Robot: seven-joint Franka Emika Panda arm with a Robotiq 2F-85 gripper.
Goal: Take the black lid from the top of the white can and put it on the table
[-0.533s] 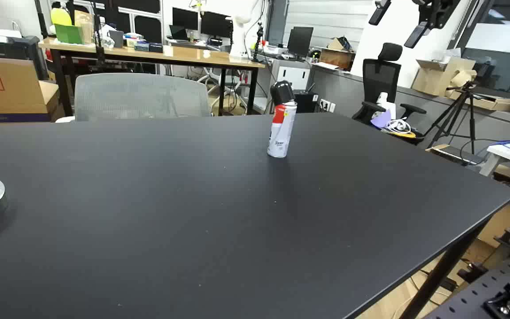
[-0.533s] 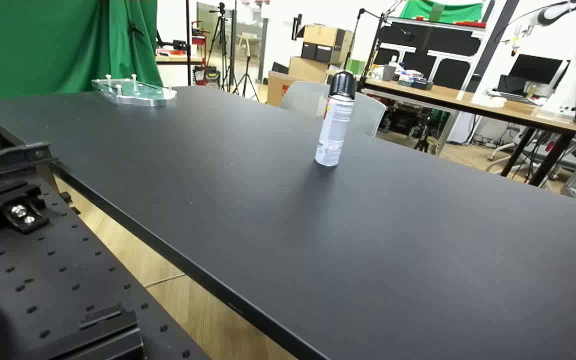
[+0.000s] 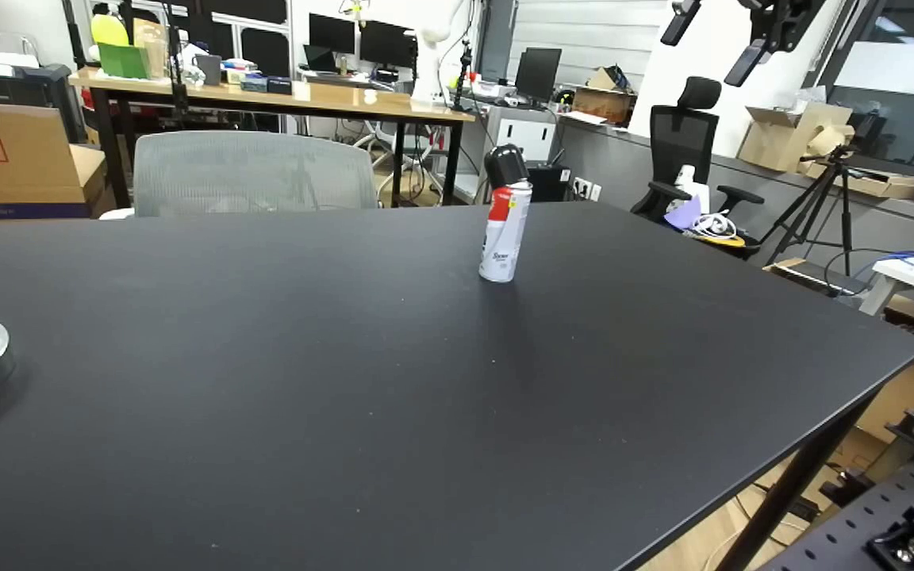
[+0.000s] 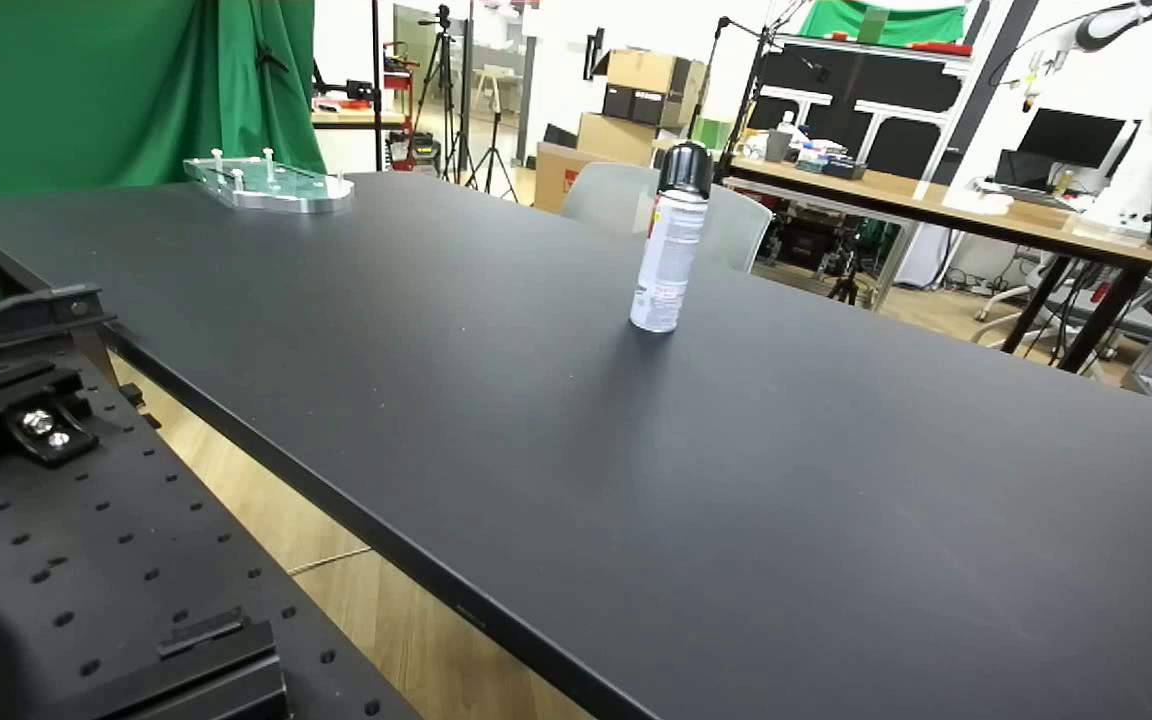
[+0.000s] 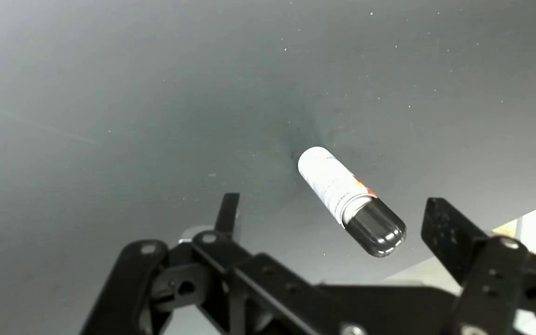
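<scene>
Hangs with black gripper (image 5: 333,197) spread wide, empty — clear of glossy black lid (image 3: 507,165) atop white cylindrical can (image 3: 505,236) on matte-black table (image 3: 282,373).

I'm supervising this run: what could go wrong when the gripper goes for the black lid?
The white can stands slim and upright on the table, so a sideways pull might tip it. In the wrist view, the black lid appears off-centre for the open gripper, closer to one finger, which could bump it first. The lid's glossy, rounded end may slip.
</scene>
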